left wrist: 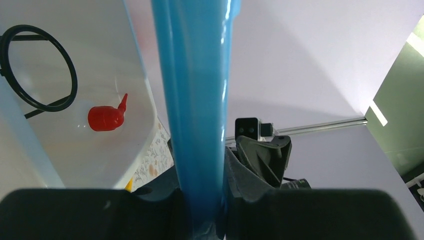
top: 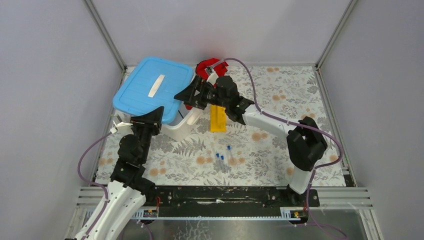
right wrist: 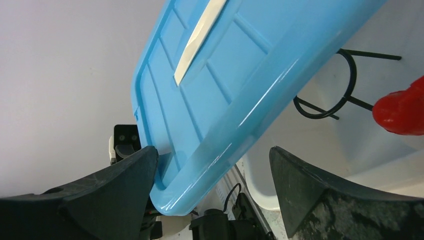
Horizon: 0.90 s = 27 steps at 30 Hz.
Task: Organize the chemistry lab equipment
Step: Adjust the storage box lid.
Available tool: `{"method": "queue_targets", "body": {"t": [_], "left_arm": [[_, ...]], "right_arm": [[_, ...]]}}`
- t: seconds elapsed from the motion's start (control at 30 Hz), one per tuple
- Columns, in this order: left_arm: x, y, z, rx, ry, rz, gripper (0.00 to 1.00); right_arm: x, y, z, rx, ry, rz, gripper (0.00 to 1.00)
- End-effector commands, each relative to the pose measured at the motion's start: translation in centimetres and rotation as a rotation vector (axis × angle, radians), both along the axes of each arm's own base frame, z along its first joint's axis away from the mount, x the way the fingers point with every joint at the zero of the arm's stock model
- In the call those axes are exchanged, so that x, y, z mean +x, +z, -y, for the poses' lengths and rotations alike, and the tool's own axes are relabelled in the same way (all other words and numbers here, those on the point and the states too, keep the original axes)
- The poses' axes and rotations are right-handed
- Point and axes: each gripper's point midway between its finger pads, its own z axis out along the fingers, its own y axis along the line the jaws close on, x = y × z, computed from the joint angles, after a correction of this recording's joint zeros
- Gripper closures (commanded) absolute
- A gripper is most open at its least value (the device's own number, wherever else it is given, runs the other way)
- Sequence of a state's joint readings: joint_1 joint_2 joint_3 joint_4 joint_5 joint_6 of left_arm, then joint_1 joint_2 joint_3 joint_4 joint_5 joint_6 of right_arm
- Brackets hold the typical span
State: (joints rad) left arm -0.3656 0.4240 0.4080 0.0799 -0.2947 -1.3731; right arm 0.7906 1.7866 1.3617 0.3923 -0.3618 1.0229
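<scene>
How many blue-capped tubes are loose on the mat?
3: one tube nearer the arm bases than the yellow rack, two more together just left of it. Others may hide inside the tub.

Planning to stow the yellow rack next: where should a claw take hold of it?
Pinch the yellow rack across its narrow width at its near end, from above: it lies flat on the table, its far end hidden by the right arm.
</scene>
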Motion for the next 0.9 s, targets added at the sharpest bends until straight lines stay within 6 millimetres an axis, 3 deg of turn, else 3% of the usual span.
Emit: {"method": "queue_targets", "body": {"t": [0.0,0.37,0.57,0.67,0.77,0.87], "left_arm": [[-0.5,4.0,0.8,-0.018,-0.044,0.14,1.0],[-0.3,4.1,1.8,-0.008,-0.092,0.138,1.0],[0.1,3.6,3.0,0.013,-0.146,0.104,1.0],[0.1,2.9,3.2,0.029,-0.156,0.078,1.0],[-0.2,2.1,2.9,0.058,-0.149,0.055,0.94],[-0.6,2.1,2.2,0.076,-0.12,0.057,0.8]], "right_arm": [[0.0,3.1,-0.8,0.097,0.091,0.027,0.11],[0.2,2.2,-1.9,0.162,0.174,-0.015,0.28],[0.6,2.2,-1.6,0.183,0.193,-0.02,0.64],[1.0,2.4,-1.0,0.203,0.193,-0.028,0.75],[1.4,3.0,-0.3,0.226,0.198,-0.034,0.76],[1.7,3.5,0.1,0.224,0.214,-0.025,0.78]]}}
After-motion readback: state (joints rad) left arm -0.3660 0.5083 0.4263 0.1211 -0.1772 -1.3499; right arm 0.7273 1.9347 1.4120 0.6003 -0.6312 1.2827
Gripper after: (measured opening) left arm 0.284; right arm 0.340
